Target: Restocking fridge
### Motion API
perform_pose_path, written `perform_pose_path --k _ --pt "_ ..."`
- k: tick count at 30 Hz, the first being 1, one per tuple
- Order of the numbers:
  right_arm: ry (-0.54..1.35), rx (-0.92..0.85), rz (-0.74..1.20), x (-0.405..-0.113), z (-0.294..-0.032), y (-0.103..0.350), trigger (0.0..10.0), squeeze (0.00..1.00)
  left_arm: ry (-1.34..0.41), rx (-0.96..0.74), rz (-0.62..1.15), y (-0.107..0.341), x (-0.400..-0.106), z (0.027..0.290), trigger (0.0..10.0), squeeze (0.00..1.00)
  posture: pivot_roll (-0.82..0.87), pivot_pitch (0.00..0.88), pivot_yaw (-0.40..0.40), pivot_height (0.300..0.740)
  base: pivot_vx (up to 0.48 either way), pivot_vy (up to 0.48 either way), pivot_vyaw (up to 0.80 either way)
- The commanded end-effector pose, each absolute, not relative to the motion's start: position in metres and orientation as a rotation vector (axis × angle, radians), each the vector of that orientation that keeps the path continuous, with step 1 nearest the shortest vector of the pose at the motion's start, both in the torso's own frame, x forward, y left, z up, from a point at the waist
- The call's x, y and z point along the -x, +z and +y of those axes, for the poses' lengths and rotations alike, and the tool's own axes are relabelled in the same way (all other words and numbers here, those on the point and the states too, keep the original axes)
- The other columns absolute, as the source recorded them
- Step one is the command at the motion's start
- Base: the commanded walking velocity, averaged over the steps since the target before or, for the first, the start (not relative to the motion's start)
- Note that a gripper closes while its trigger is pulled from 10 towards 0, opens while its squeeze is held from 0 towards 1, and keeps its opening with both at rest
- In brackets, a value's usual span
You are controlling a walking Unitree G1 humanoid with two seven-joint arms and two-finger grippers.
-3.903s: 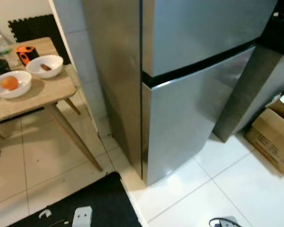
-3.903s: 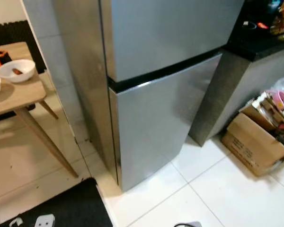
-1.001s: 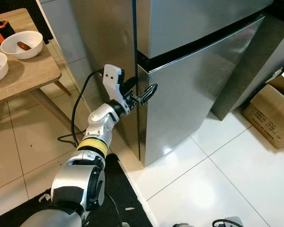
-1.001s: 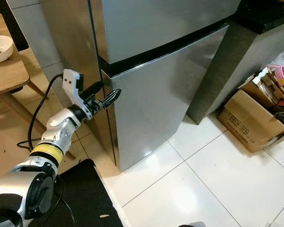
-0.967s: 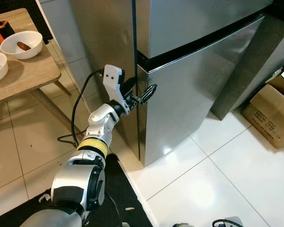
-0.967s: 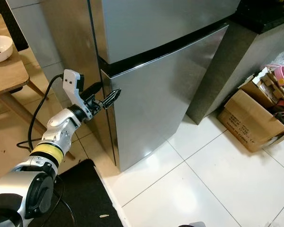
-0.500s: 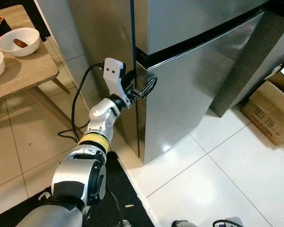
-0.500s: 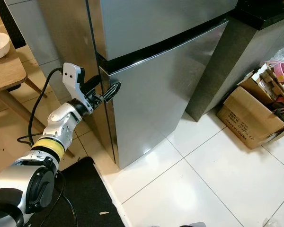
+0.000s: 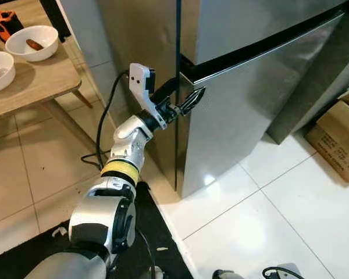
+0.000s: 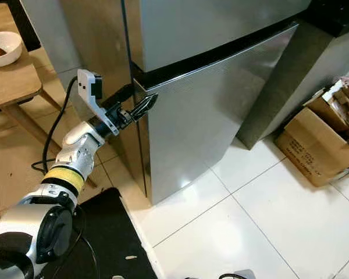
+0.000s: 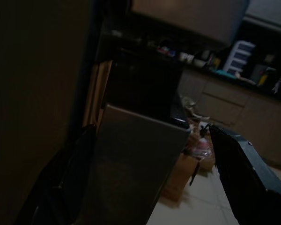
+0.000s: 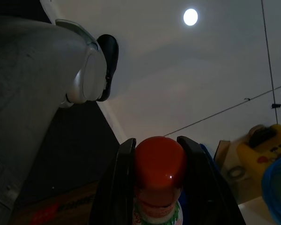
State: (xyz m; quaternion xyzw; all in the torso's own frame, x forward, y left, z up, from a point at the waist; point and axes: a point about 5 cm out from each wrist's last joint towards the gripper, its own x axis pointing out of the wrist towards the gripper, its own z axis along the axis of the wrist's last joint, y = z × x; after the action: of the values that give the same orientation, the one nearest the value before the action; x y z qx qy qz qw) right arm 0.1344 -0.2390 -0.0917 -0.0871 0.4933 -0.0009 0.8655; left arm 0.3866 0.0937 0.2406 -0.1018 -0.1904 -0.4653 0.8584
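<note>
Left claw point(image 9: 191, 102) was up at the fridge point(image 9: 244, 110) door's corner, fingers spread apart around its edge, door looked closed. Right claw point(image 12: 155, 159) was clamped tight on a red-capped bottle point(image 12: 159, 180), down low.

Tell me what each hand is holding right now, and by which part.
The right hand grips a red-capped bottle, its fingers on either side of the cap. The left hand holds nothing; its fingers are open at the lower fridge door's edge.
</note>
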Motion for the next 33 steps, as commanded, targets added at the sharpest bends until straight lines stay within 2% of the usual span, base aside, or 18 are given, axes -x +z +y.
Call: perform_pose_path --k 1,12,16,19,20,23,24,28,30,33 --pt "-0.025 0.17 1.063 -0.123 -0.242 -0.095 10.0 0.0 -1.159 0.173 -0.403 0.24 -0.376 0.063 10.0 0.0 -0.14 0.24 -0.007 0.74 0.0 0.0 0.0" --pt "-0.031 0.165 1.057 -0.125 -0.241 -0.094 10.0 0.0 -1.338 0.259 -0.382 0.228 -0.354 0.036 10.0 0.0 -0.13 0.231 -0.005 0.74 0.0 0.0 0.0" --pt "-0.033 0.162 1.054 -0.128 -0.241 -0.094 10.0 0.0 -1.484 0.294 -0.334 0.21 -0.327 0.01 10.0 0.0 -0.13 0.222 -0.002 0.74 0.0 0.0 0.0" --pt "-0.033 0.161 1.053 -0.128 -0.24 -0.094 10.0 0.0 -1.512 0.306 -0.319 0.205 -0.321 0.005 10.0 0.0 -0.13 0.219 -0.001 0.74 0.0 0.0 0.0" --pt "-0.035 0.158 1.05 -0.129 -0.24 -0.094 10.0 0.0 -1.576 0.345 -0.287 0.2 -0.309 -0.001 10.0 0.0 -0.13 0.214 0.0 0.74 0.0 0.0 0.0" --pt "-0.035 0.157 1.05 -0.13 -0.24 -0.094 10.0 0.0 -1.617 0.375 -0.265 0.198 -0.303 -0.003 10.0 0.0 -0.13 0.214 0.0 0.74 0.0 0.0 0.0" --pt "-0.035 0.156 1.049 -0.131 -0.239 -0.093 10.0 0.0 -1.718 0.431 -0.201 0.192 -0.286 -0.004 10.0 0.0 -0.13 0.208 0.002 0.74 0.0 0.0 0.0" --pt "-0.032 0.155 1.046 -0.133 -0.238 -0.093 10.0 0.0 -1.824 0.451 -0.104 0.177 -0.266 0.0 10.0 0.0 -0.12 0.202 0.003 0.74 0.0 0.0 0.0" --pt "-0.031 0.153 1.044 -0.134 -0.237 -0.093 10.0 0.0 -1.801 0.454 -0.073 0.169 -0.265 0.003 10.0 0.0 -0.12 0.2 0.004 0.74 0.0 0.0 0.0" --pt "-0.027 0.147 1.034 -0.138 -0.235 -0.092 10.0 0.0 -1.6 0.454 0.016 0.137 -0.281 0.024 10.0 0.0 -0.12 0.193 0.005 0.74 0.0 0.0 0.0"
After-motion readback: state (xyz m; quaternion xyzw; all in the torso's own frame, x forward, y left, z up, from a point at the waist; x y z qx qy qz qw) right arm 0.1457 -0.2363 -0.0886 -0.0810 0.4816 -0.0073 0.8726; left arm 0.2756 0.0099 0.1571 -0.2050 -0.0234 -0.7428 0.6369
